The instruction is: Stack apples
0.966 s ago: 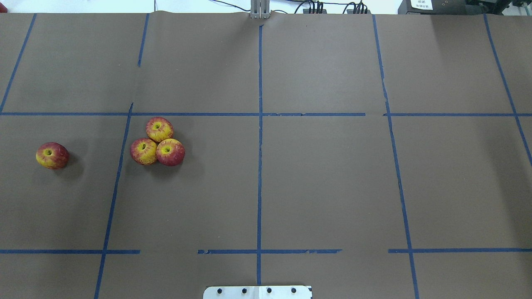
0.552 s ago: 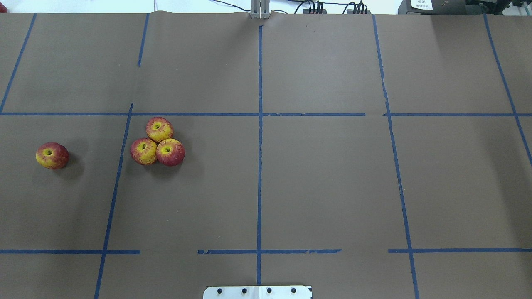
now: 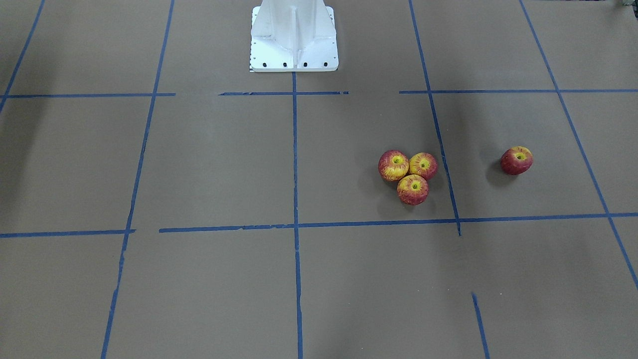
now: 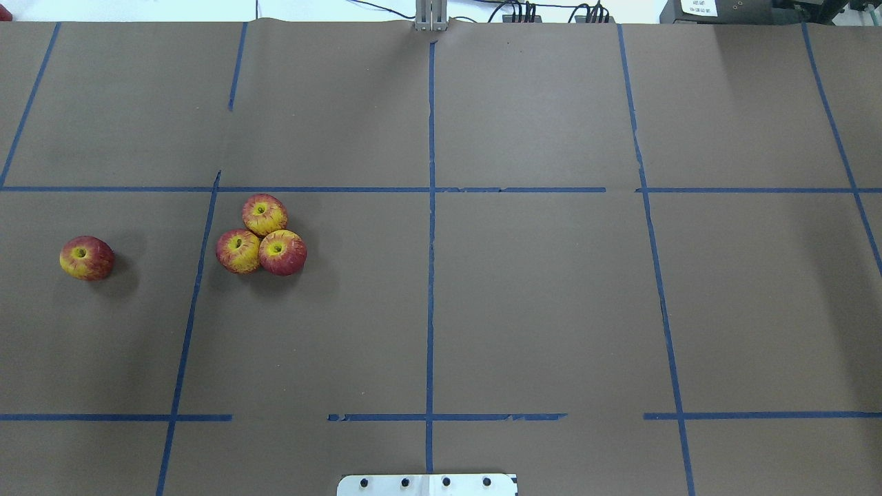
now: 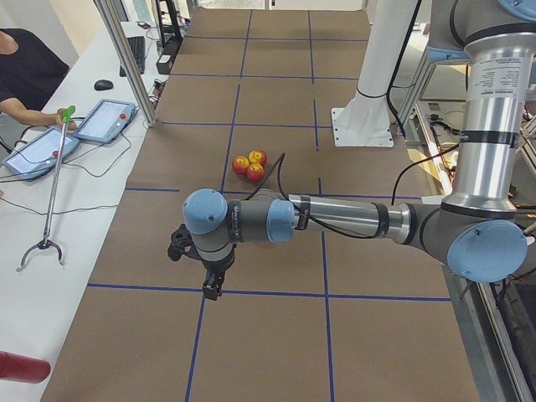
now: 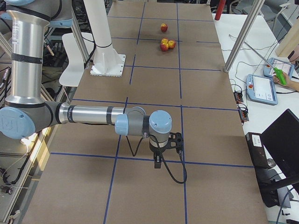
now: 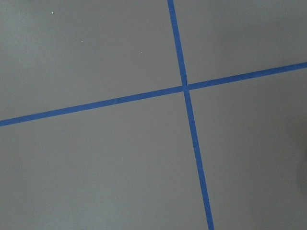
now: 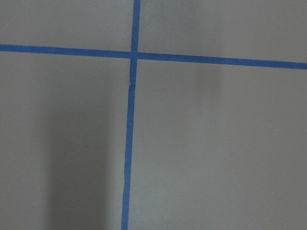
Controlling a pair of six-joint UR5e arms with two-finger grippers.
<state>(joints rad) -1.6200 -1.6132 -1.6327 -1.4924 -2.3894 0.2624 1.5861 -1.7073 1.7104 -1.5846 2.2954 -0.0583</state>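
I see four apples, all resting directly on the brown paper-covered tabletop (image 4: 551,310), which is ruled into squares by blue tape lines (image 4: 430,275). Three of them touch in a tight cluster. In the overhead view, a small round red apple with yellow streaks (image 4: 264,214) sits at 12 o'clock in the cluster. A matching second apple (image 4: 238,251) is at 8 o'clock and a redder third apple (image 4: 282,252) at 4 o'clock. The lone fourth apple (image 4: 87,257) lies at 9 o'clock from the cluster, well apart, across a tape line. Every stem dimple faces up.

In the left side view, the left end effector (image 5: 209,293) hangs pointing down over the paper at 6 o'clock from the cluster, well apart. In the right side view, the right end effector (image 6: 158,164) hangs the same way, far from the apples. I cannot tell how wide either one is open. Both wrist cameras show only paper and a tape crossing. The white robot base (image 3: 294,35) stands at 12 o'clock in the front-facing view.
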